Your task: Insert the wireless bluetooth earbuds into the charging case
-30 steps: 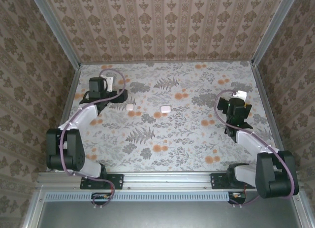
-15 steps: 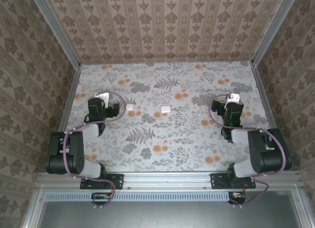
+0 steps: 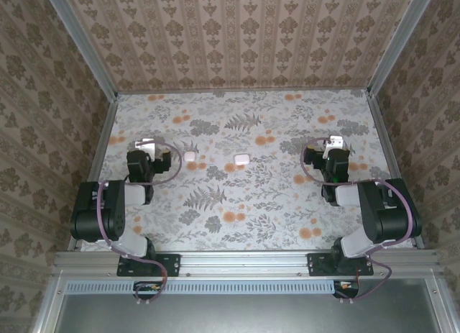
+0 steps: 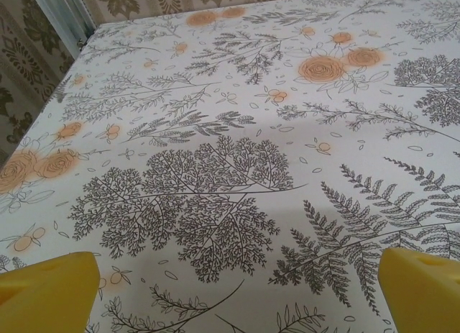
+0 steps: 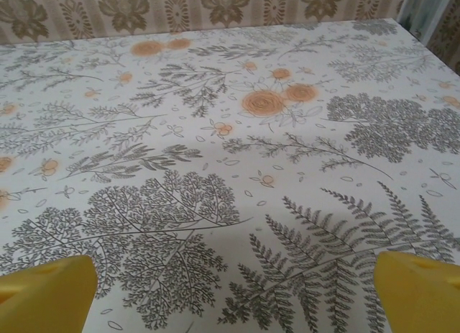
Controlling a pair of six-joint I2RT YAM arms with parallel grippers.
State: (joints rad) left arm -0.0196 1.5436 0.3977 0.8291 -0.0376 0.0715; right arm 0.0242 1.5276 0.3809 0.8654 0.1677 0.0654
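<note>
Reviewer: change over the last second?

Tagger: both arms shifted a little sideways and sank toward the table; left arm (image 3: 108, 207) and right arm (image 3: 381, 214) still reach out over the table (image 3: 287, 218), as they did a second ago; neither carries anything away.

Reviewer: claws?

Tagger: left gripper (image 4: 233, 293) spread wide, yellow fingertips (image 4: 47, 286) at the bottom corners of its wrist view, only floral tabletop between them; right gripper (image 5: 230, 293) same, wide apart, holding nothing.

Reviewer: where's the task stuff?

Tagger: charging case (image 3: 241, 160) lies mid-table, between the arms, well apart from both grippers; it hasn't shifted over that second; too small to tell whether the lid is up or down; white lump (image 3: 190, 156) sits to its left, slightly smaller, near the left wrist, not touching it.

Reviewer: meaning for the task?

Tagger: my read, the arms are handling nothing; either the work is finished or it hasn't begun; cannot say which, since the wireless bluetooth earbuds are too small to pick out at this size.

Reviewer: counts?

Tagger: two arms; two grippers; one case; one lump; one table; earbuds uncountable from these views.
</note>
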